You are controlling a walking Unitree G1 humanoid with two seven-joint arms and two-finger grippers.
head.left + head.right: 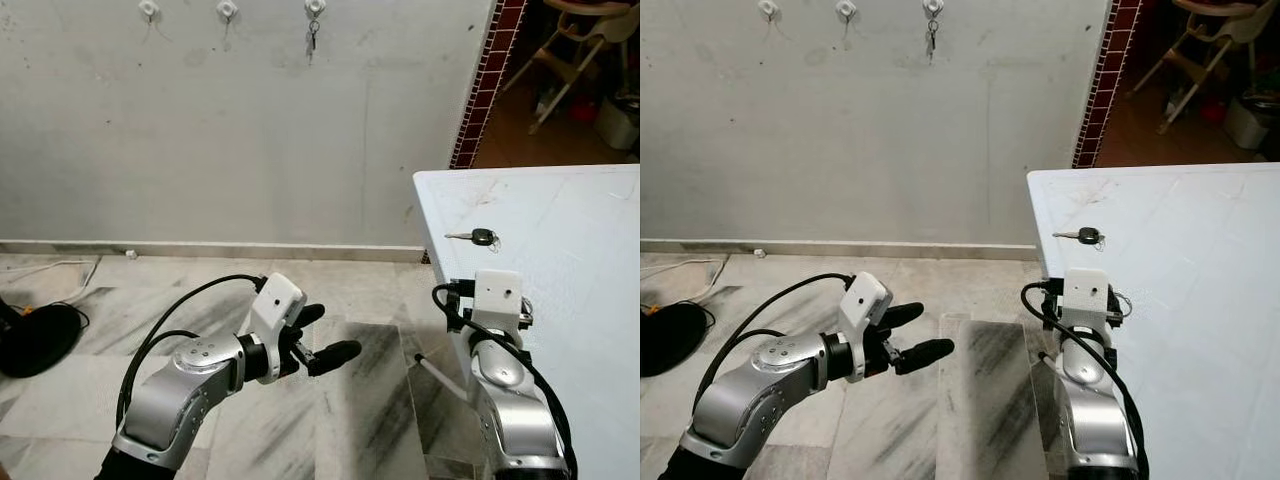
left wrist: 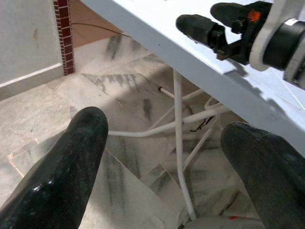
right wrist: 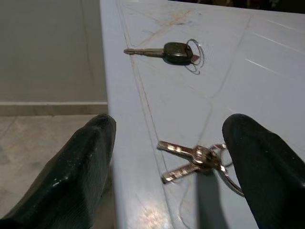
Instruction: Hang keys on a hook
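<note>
Right gripper (image 3: 167, 167), spread wide, straddles silver keys on a ring (image 3: 198, 160) at the white table's (image 3: 267, 95) edge; closing squarely matters. Left gripper (image 1: 325, 340) idles released.

You're in a home: marble-tiled floor (image 1: 350, 400), a plain grey wall (image 1: 250, 130) with key hooks (image 1: 227, 10), a white counter (image 1: 570, 230), a brick-trimmed doorway (image 1: 487, 85), and a child's high chair (image 1: 575, 45) beyond.

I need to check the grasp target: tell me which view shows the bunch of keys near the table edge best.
The right wrist view: the bunch of keys lies sharp between the open right gripper fingers on the white table. In the eye views, the right wrist mostly hides it; only a bit of ring shows.
</note>
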